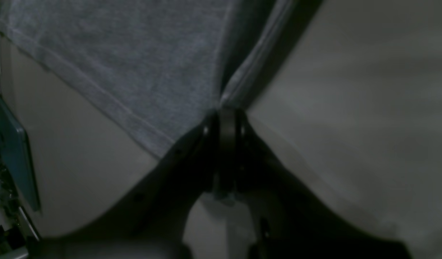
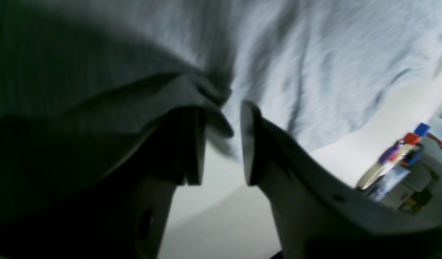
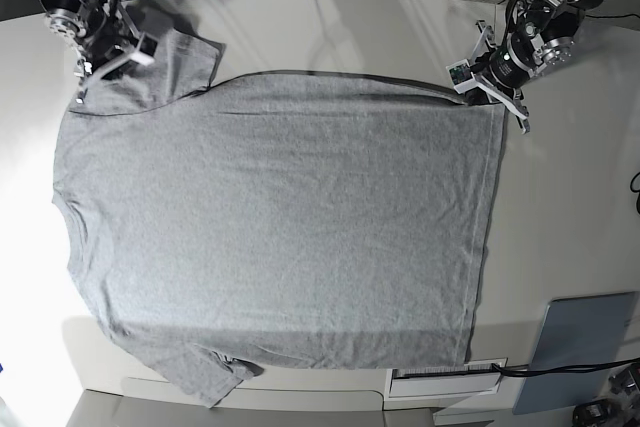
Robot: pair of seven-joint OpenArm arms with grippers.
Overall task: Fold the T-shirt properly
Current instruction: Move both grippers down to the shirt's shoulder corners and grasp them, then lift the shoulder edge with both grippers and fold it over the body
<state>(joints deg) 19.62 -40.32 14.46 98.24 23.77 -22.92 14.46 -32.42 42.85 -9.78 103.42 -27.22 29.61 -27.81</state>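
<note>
The left tool [image 1: 226, 118] is pinched tight on a hem corner of the T-shirt [image 1: 134, 64]: in the left wrist view its dark fingers [image 1: 206, 133] meet with no gap, and the stitched hem runs away from the pinch toward 10 o'clock, while a second folded edge rises toward 1 o'clock. In the base view that same tool [image 3: 487, 90] sits at about 2 o'clock on the worktop [image 3: 570, 207], right at the shirt's far hem corner.

The right tool [image 2: 222, 144] stands narrowly parted, with pale worktop showing through the gap between its two fingers [image 2: 251, 144]. Grey cloth [image 2: 296, 64] is draped over the left-hand finger and bunches just above the gap; whether any of it is actually caught between the fingers I cannot tell. In the base view this tool [image 3: 110, 52] is at about 10 o'clock, at the edge of one short sleeve [image 3: 165, 62].

The T-shirt [image 3: 280, 227] lies spread flat over most of the worktop, plain grey side up. Its collar end points toward 9 o'clock and its bottom hem toward 3 o'clock. The other sleeve [image 3: 205, 377] hangs toward 7 o'clock near the front edge.

A flat blue-grey pad [image 3: 578, 347] rests at about 4 o'clock, apart from the shirt. A white barcoded label strip [image 3: 445, 375] lies just beside the hem's near corner at 5 o'clock. In the right wrist view a cluster of red, blue and yellow items [image 2: 400, 158] sits off the worktop's edge, too blurred to identify.
</note>
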